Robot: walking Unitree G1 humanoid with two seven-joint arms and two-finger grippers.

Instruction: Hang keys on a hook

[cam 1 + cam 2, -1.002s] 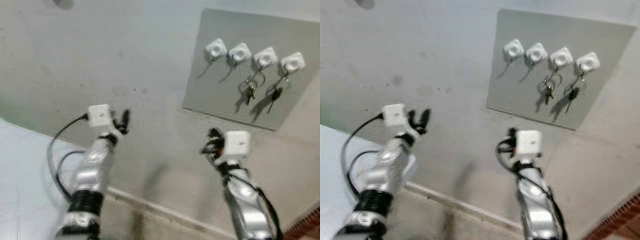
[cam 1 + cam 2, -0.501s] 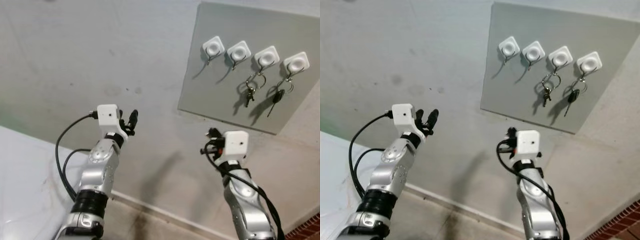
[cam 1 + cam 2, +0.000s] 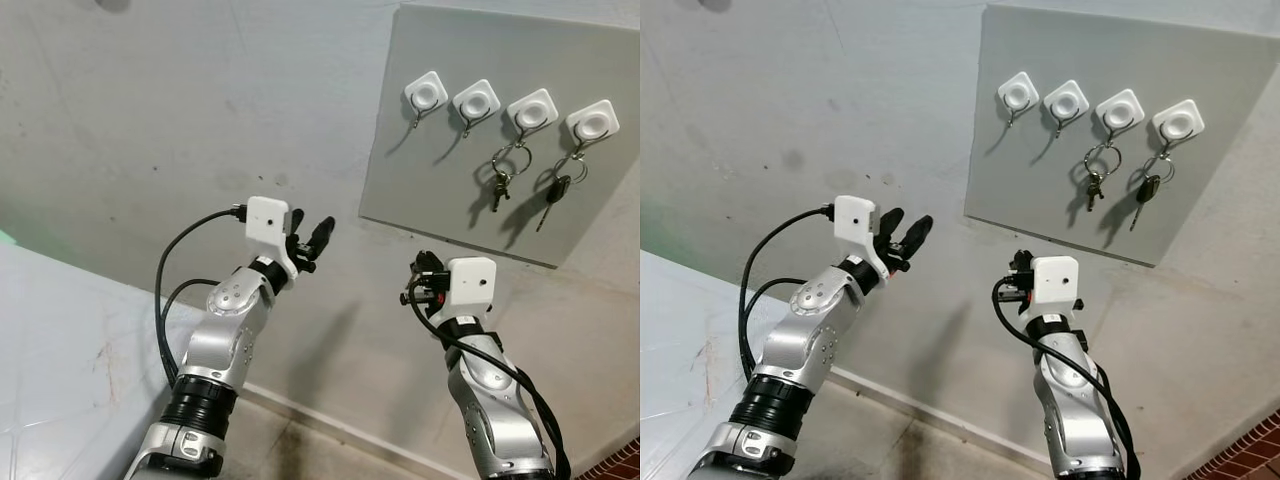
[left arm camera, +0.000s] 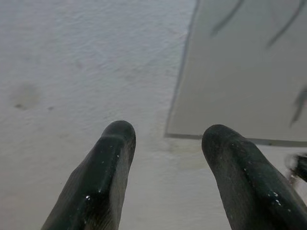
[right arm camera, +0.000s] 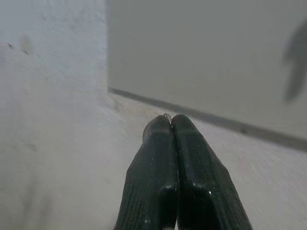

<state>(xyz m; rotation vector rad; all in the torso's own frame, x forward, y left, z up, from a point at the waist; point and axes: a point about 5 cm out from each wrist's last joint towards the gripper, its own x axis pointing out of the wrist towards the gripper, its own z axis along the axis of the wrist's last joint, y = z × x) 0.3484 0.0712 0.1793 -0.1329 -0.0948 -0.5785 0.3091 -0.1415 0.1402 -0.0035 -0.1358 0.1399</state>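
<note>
A grey board (image 3: 450, 190) on the wall carries a row of white hooks. The two left hooks (image 3: 427, 95) (image 3: 477, 101) are bare. A bunch of keys (image 3: 500, 185) hangs from the third hook (image 3: 531, 110). A black-headed key (image 3: 553, 192) hangs from the fourth hook (image 3: 591, 121). My left gripper (image 3: 312, 232) is raised and open, below and left of the board, with nothing between its fingers (image 4: 115, 143). My right gripper (image 3: 420, 268) is held up under the board's lower edge with its fingers (image 5: 182, 129) pressed shut; a tiny glint shows at their tip.
The pale plaster wall (image 3: 200, 120) spreads left of the board. A white surface (image 3: 60, 340) lies at the lower left. A light skirting strip (image 3: 330, 425) runs along the wall's foot, and red brick (image 3: 620, 462) shows at the bottom right corner.
My left arm has risen and swung right toward the board's lower left corner, fingers still open. The right arm has barely moved. The camera shifted slightly.
</note>
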